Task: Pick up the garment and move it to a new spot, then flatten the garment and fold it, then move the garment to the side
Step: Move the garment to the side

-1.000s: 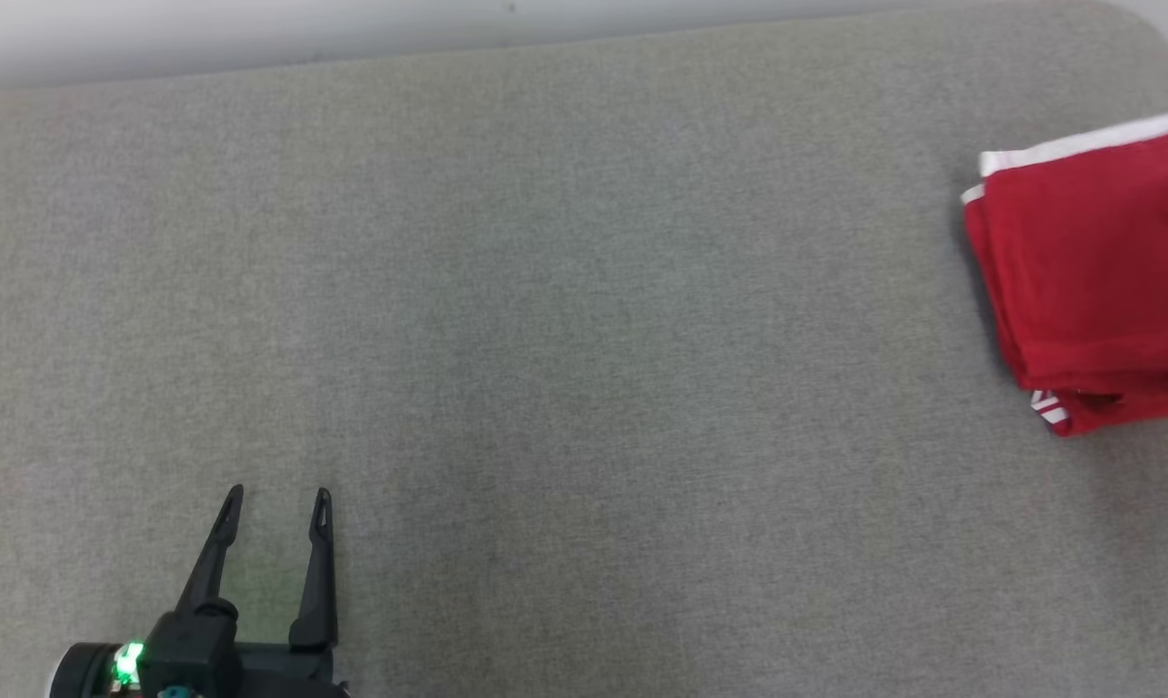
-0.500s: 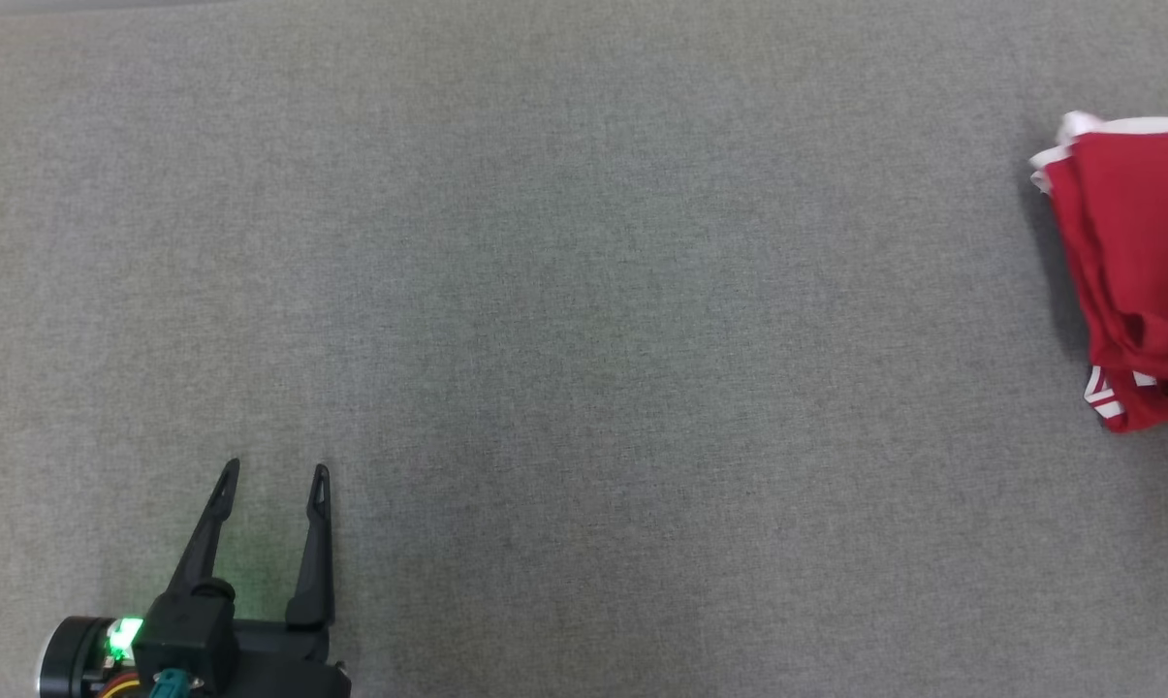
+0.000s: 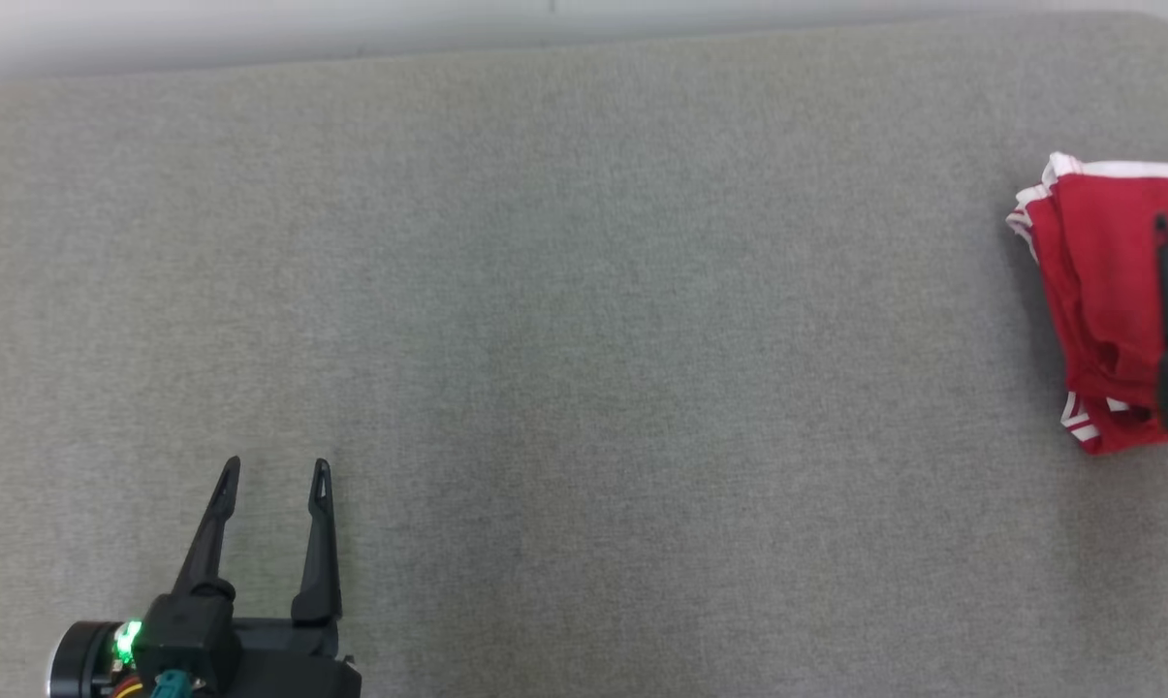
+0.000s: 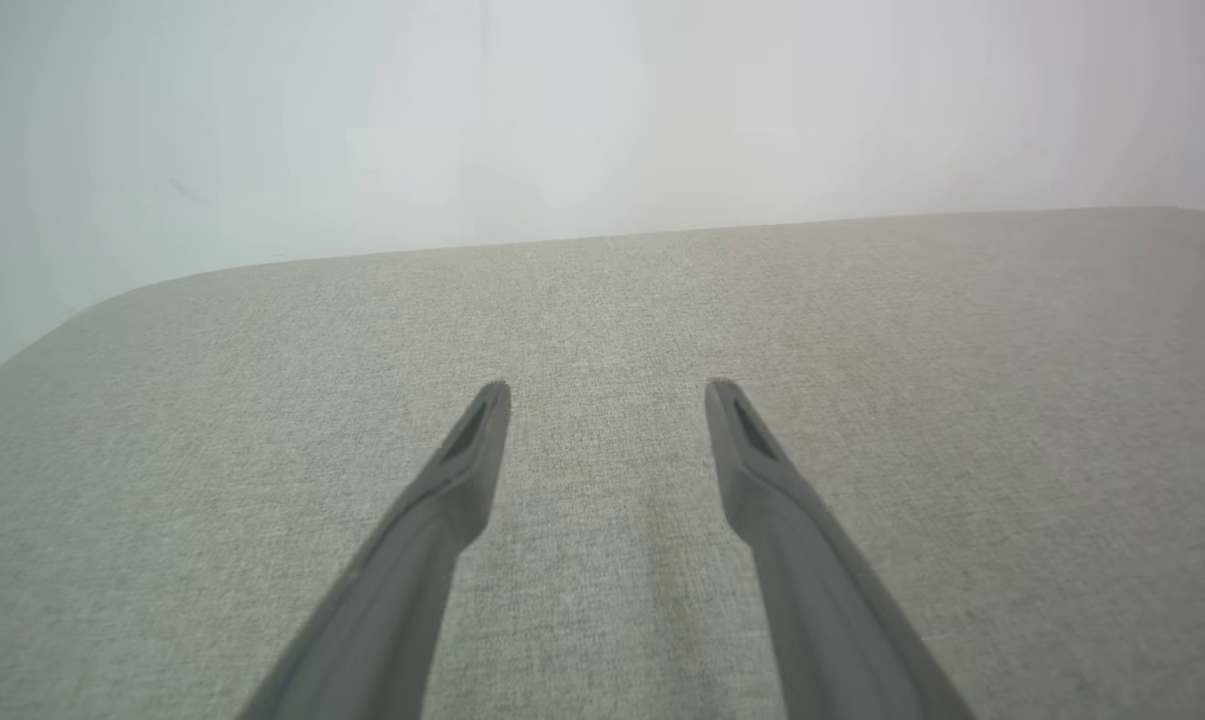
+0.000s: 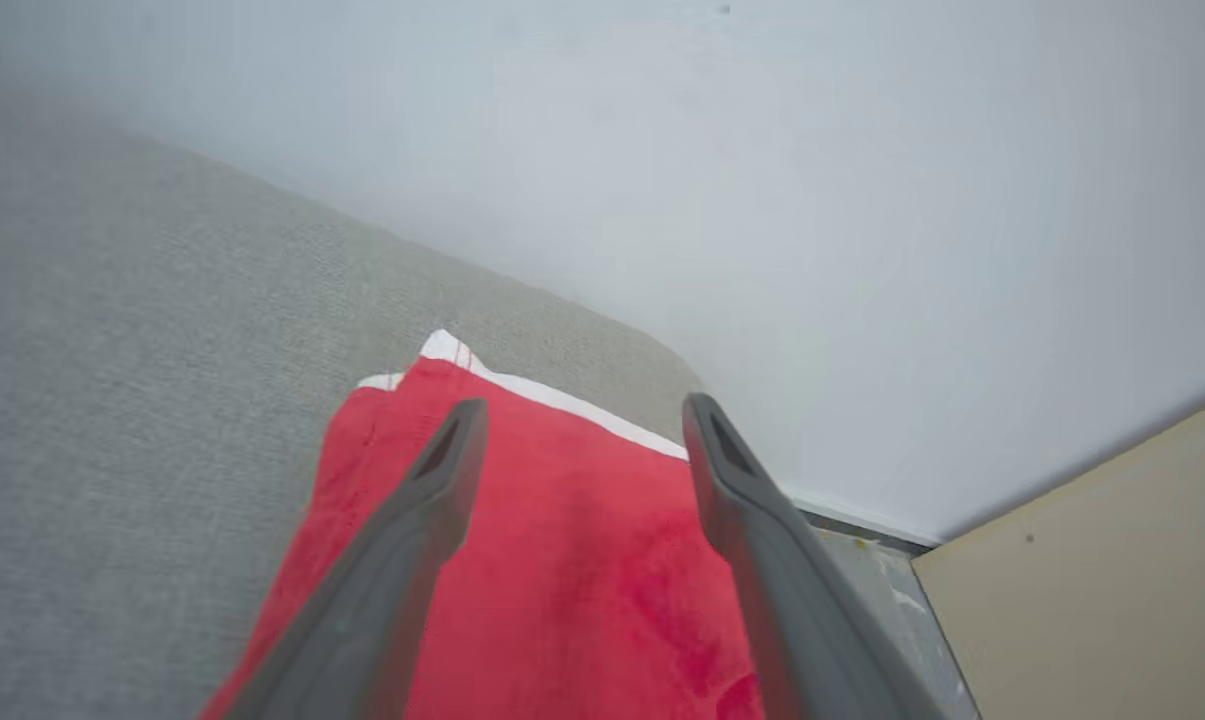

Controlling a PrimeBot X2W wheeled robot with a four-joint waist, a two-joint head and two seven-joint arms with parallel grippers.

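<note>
**Garment (image 3: 1097, 291) laid folded at the surface's right edge, both grippers spread**

Nearest the camera, at the lower left of the head view, the left gripper (image 3: 277, 465) is seen with its two dark fingers spread wide above grey cloth, nothing between them. The same gap is shown in the left wrist view (image 4: 607, 385). Beyond it, the grey fabric-covered surface (image 3: 584, 291) is shown stretching across the frame.

Farther out, at the right edge, the red garment with white trim is seen lying in a compact stack of layers, partly cut off by the frame. The right gripper (image 5: 582, 405) is held over it, fingers parted and nothing pinched. The tips are clear of the cloth. One of its fingers (image 3: 1165, 281) is caught against the red in the head view.

Behind all, a pale wall (image 5: 862, 200) is seen, with a beige upright panel past the surface's corner.

The moving, flattening and folding are judged done, and the setting aside appears all but finished. Only the clearing of the right arm is thought to be left.
</note>
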